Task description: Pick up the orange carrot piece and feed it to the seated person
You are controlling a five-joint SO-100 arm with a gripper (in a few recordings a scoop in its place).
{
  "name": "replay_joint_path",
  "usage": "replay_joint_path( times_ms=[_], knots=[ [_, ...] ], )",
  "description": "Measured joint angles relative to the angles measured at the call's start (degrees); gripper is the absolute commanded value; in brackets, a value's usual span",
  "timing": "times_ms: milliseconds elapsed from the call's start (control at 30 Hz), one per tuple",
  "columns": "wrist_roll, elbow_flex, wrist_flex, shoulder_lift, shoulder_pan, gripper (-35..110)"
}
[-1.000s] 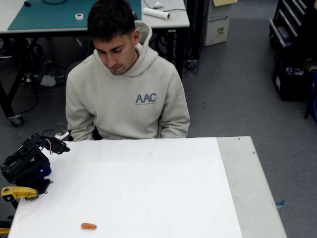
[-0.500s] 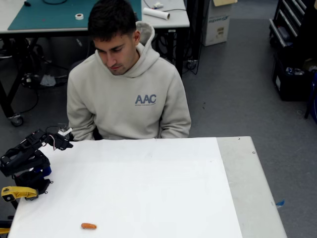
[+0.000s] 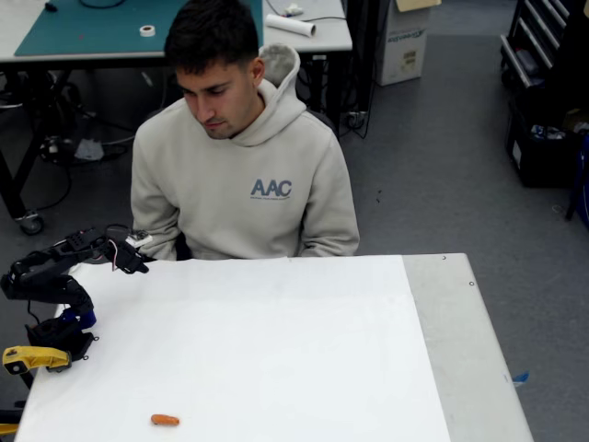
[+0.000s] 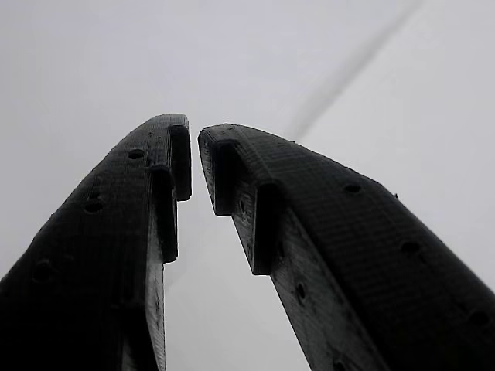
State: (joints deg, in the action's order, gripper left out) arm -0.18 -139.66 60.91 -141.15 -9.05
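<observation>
The orange carrot piece [image 3: 165, 420] lies on the white table top near its front left edge. The seated person [image 3: 247, 175] sits behind the far edge in a light hoodie, head bowed towards the table. My black arm stands at the table's left side, and its gripper [image 3: 136, 255] reaches over the far left corner, well away from the carrot piece. In the wrist view the two black fingers [image 4: 162, 201] stand with their tips almost touching over the plain white surface, and nothing is between them.
A yellow-handled tool [image 3: 33, 357] sits by the arm's base at the left edge. A grey strip of table [image 3: 460, 350] runs along the right of the white sheet. Behind the person stands a workbench [image 3: 101, 32] with a green mat.
The arm has unfolded from its base, and the gripper has swung right over the table's far left corner. The person has shifted slightly to the right. The carrot piece has not moved.
</observation>
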Motion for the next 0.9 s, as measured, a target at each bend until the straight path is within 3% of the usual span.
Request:
replay_joint_path(
  times_ms=[567, 900],
  knots=[
    [-0.70, 22.59, 0.18, 30.59, -31.11, -2],
    [-0.70, 31.73, 0.18, 37.53, -48.16, -2]
  ],
)
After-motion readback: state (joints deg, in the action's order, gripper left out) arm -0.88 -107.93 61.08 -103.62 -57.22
